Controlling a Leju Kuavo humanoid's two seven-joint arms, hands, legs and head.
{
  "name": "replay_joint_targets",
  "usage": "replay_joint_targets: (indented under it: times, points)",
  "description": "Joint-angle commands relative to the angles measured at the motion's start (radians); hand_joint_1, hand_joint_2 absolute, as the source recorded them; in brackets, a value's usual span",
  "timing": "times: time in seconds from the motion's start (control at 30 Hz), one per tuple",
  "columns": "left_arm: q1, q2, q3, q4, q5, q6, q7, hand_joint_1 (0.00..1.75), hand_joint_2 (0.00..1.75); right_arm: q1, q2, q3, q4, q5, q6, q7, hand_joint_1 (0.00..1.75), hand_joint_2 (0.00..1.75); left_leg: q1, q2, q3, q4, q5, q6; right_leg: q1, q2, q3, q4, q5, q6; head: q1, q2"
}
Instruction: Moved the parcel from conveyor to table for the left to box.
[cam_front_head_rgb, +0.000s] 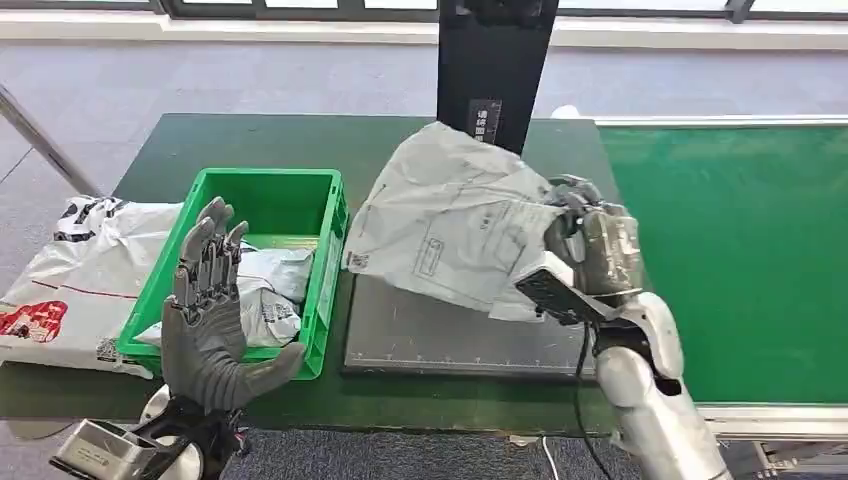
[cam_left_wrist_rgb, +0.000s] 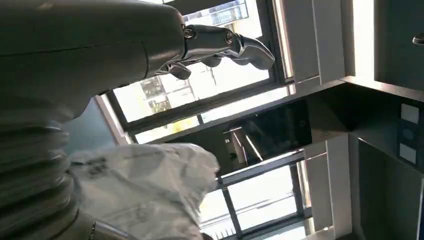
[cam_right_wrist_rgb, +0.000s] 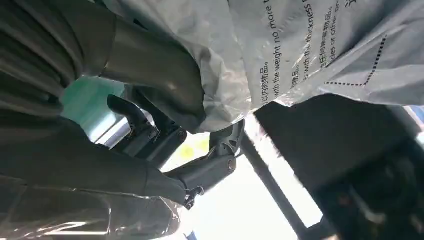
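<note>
R hand (cam_front_head_rgb: 590, 250) grips the grey parcel (cam_front_head_rgb: 455, 220) by its right edge, fingers closed into the crumpled plastic; the right wrist view shows the thumb and dark fingers (cam_right_wrist_rgb: 220, 155) pinching the bag's film, printed text on it readable in part. Parcel hangs tilted over the dark flat plate (cam_front_head_rgb: 450, 335) on the green tabletop (cam_front_head_rgb: 260, 135), its lower left corner just beside the crate's right wall; can't tell if it touches the plate or is held just above it. Its upper part lies in front of the black upright post (cam_front_head_rgb: 495, 70) at the back of the tabletop.

L hand (cam_front_head_rgb: 210, 310) is raised near the front edge of the tabletop, palm facing the head camera, fingers spread and straight, holding nothing. It sits in front of the green crate (cam_front_head_rgb: 330, 250), partly covering the crate's front left wall in head view. In the left wrist view its fingers (cam_left_wrist_rgb: 240, 45) point toward windows, w/ a parcel's grey plastic (cam_left_wrist_rgb: 145, 190) visible below them.

Crate holds at least 1 white bagged parcel (cam_front_head_rgb: 270, 285) w/ a label on it. Left of the crate, a larger white bag (cam_front_head_rgb: 70, 270) w/ red and black print lies on the tabletop, touching the crate's left side.

Green conveyor (cam_front_head_rgb: 740, 250) runs along the right, beside the tabletop, R arm (cam_front_head_rgb: 650, 390) crossing its near left edge.
</note>
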Motion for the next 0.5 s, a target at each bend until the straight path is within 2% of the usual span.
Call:
replay_joint_targets:
  times: [0.03,0.5]
  points:
    - [-0.038,0.001,-0.006,0.065,0.000,-0.006,0.007,0.00,1.75,-0.131,0.025,0.213,0.349,-0.015,0.032,0.004,0.00,1.75,0.000,0.004,0.003,-0.003,0.001,-0.001,0.000,0.006,0.001,-0.003,0.002,-0.001,0.000,0.000]
    - [-0.052,0.007,-0.005,0.064,0.001,-0.009,0.009,0.00,1.75,-0.139,0.013,0.235,0.352,-0.026,0.067,-0.008,0.00,1.75,0.000,0.001,0.000,-0.001,0.001,-0.001,0.000,0.003,-0.001,-0.001,0.001,-0.001,0.000,0.000]
